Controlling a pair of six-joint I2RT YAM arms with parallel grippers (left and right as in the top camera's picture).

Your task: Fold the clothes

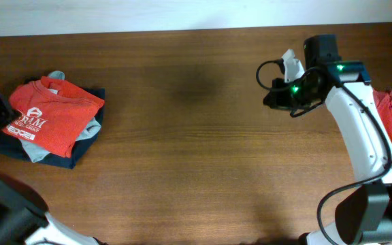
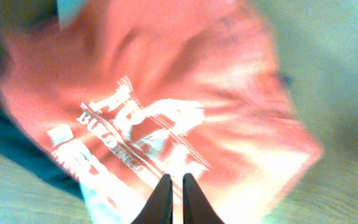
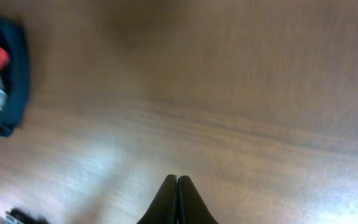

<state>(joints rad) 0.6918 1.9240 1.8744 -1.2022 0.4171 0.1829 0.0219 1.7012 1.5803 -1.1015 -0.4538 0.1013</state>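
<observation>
Left wrist: orange tee lies right under L gripper.

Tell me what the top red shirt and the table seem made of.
Red shirt: soft matte fabric, probably cotton knit; it creases and drapes, with white printed lettering. Table: wood or wood-look laminate, brown grain streaks, faint satin sheen; cannot tell which.

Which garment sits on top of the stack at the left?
The orange-red T-shirt with white lettering; the pale grey-blue garment peeks from under it, the dark navy garment lies lowest.
</observation>
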